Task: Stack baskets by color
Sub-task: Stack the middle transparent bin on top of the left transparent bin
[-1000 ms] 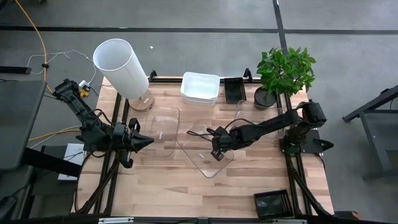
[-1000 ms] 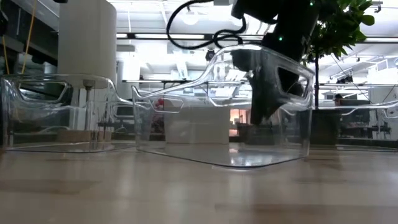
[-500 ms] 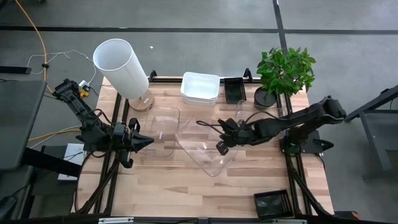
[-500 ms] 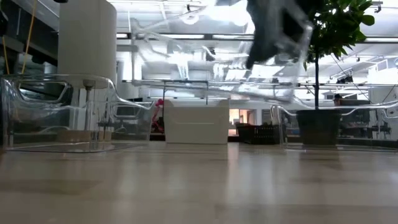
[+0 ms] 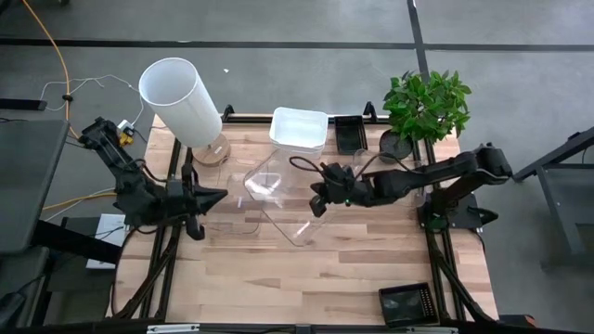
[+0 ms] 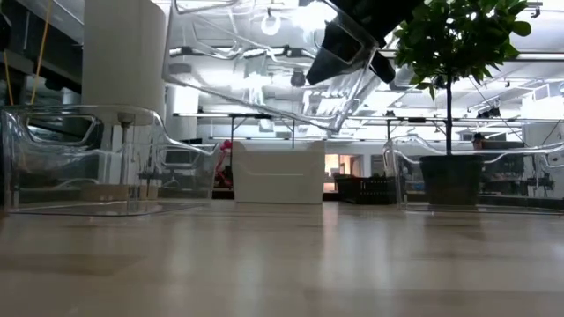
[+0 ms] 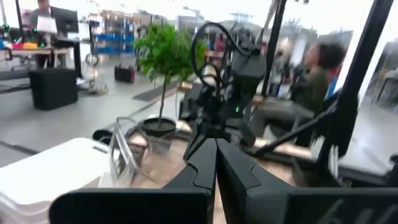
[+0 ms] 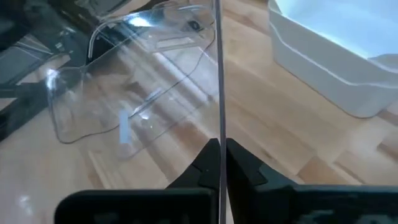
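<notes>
My right gripper (image 5: 318, 200) is shut on a clear basket (image 5: 278, 199), which hangs tilted above the table's middle and shows high up in the low view (image 6: 256, 62). A second clear basket (image 5: 234, 184) rests on its base to the left, partly under the lifted one. A third clear basket (image 6: 476, 180) stands on its base near the plant. Two white baskets (image 5: 299, 130) sit nested at the far edge, with a black basket (image 5: 350, 133) beside them. My left gripper (image 5: 219, 196) is shut, holds nothing, and points level at the table's left side. My right gripper pinches the clear basket's side wall (image 8: 219, 127) between its two fingers, on the basket's right-hand end; the wall shows edge-on between them. The fingers come from the table's right, slanting down. The basket is lifted clear of the table and tilted.
A big white cylinder (image 5: 181, 100) stands at the far left. A potted plant (image 5: 425, 109) stands at the far right. Another black basket (image 5: 406, 304) sits at the near right corner. Bare wood lies along the near half of the table (image 5: 278, 288).
My right gripper has risen and gone toward the table's left and far edge, tipping less steeply down. The clear basket, resting on the table a second ago, has come up clear of it and tilted, now partly over the left clear basket.
</notes>
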